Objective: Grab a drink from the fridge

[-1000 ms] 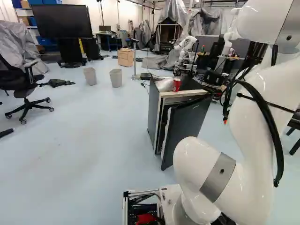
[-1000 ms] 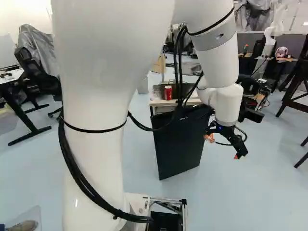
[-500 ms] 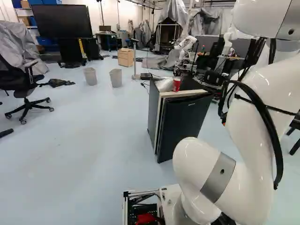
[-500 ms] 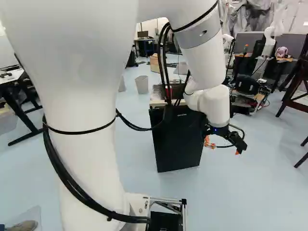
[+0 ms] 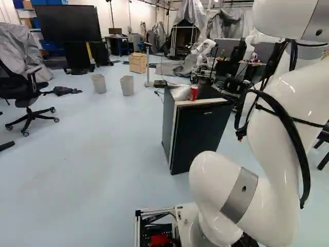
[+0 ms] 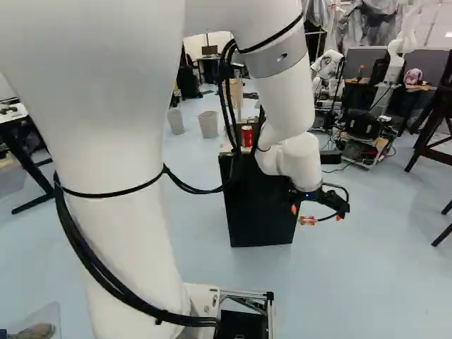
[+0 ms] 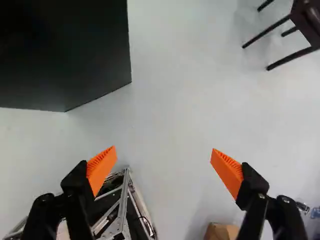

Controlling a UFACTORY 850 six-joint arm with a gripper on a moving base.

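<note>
Closing the fridge [image 5: 167, 121] appears to be the step I am finishing, the red can [image 5: 194, 93], presumably the drink, standing upright on its top; the next move is probably calling for bringing the open pincer [image 7: 164, 149] across in front of the closed door, below the fridge's top. Its fingers are standing wide apart and holding nothing, beside the fridge. Compared with the earlier frames, the door [image 5: 200, 136] is now sitting flush rather than ajar, and my arm [image 6: 282, 106] is reaching farther across its front.
</note>
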